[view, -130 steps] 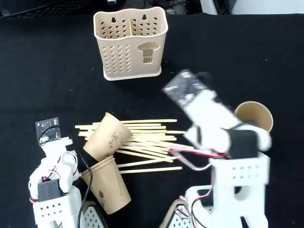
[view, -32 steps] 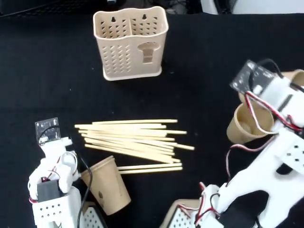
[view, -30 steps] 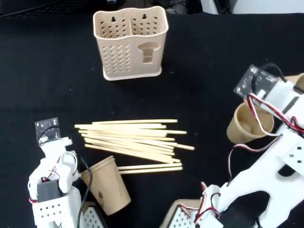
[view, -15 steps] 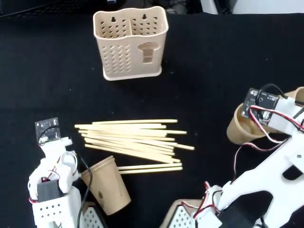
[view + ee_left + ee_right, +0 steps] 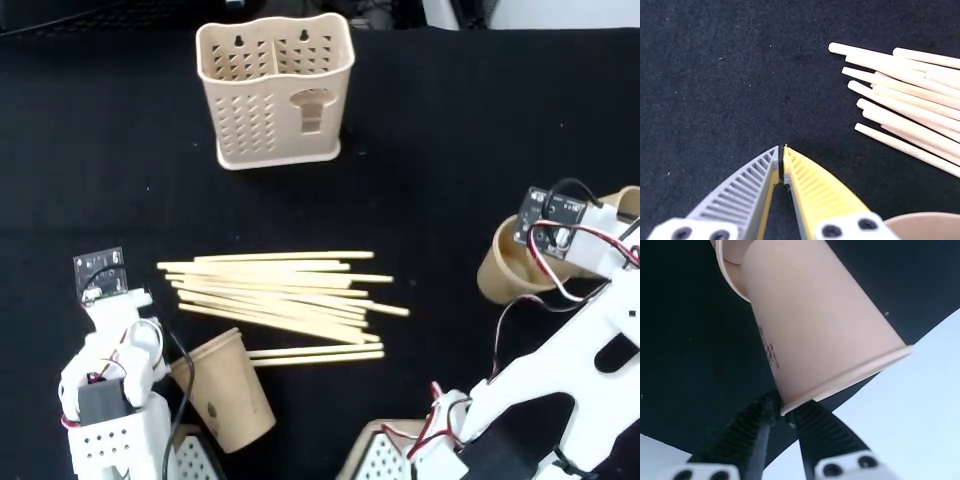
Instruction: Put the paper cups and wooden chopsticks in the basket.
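Note:
The beige slotted basket [image 5: 275,95] stands upright at the back of the black table. Wooden chopsticks [image 5: 280,295] lie in a loose pile mid-table, their ends showing as chopsticks [image 5: 900,100] in the left wrist view. One paper cup [image 5: 228,392] lies on its side by the left arm. My left gripper [image 5: 781,150] rests shut and empty on the cloth beside the chopstick ends. At the far right a tan paper cup [image 5: 508,265] lies tilted under the right wrist; my right gripper [image 5: 784,407] is shut on the rim of this paper cup [image 5: 820,330]. Another cup's rim [image 5: 729,270] curves around its narrow end.
Part of the held cup [image 5: 628,195] shows at the right edge behind the right arm [image 5: 590,320]. The table edge is close past the held cup, with white floor [image 5: 920,440] beyond. The cloth between the basket and the chopsticks is bare.
The right arm took a cup off the chopstick pile and carried it to the far right. Over the last second its wrist sank lower and rightward over that cup. The left arm stayed still.

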### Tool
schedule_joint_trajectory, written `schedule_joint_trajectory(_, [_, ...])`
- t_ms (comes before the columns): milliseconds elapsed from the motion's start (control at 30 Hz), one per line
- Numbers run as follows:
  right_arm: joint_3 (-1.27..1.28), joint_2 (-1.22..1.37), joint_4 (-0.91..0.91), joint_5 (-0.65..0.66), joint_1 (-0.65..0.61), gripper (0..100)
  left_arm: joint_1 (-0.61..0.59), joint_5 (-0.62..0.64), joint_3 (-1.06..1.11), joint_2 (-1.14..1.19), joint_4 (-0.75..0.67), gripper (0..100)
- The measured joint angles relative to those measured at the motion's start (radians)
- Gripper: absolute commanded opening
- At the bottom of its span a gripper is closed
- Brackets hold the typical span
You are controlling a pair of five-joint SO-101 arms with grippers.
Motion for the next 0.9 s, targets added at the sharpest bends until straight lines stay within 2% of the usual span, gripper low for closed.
schedule_joint_trajectory(900, [0.057, 0.006, -0.009, 0.000, -0.031, 1.2, 0.000, 0.000, 0.000, 0.000, 0.000, 3])
